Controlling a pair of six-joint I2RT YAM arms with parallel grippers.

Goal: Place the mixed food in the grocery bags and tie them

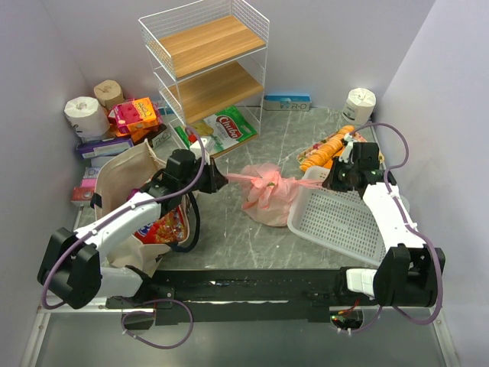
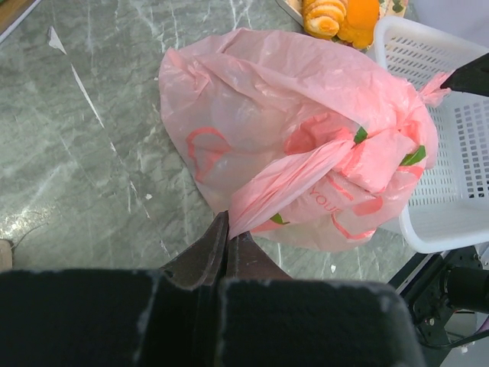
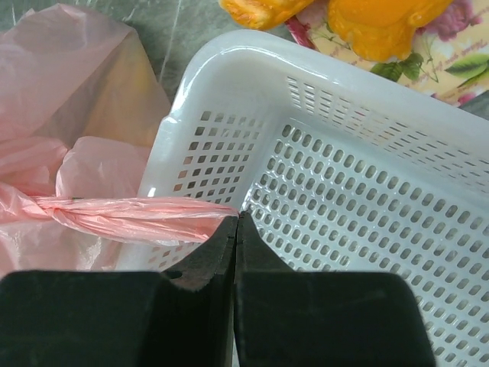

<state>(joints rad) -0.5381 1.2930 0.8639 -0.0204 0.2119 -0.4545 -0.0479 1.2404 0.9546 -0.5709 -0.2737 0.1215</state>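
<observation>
Tying bag (image 1: 267, 200), centre frame.
Gripped at twisted handles (image 3: 130, 216) by left gripper (image 2: 228, 233) and right gripper (image 3: 237, 223), clamped tight; thin, soft, tearable.

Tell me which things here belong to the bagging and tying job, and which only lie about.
Job: pink plastic bag, one handle pinched in the left gripper and one in the right gripper.
Lying about: white basket, toilet-paper rolls, wire shelf.
</observation>
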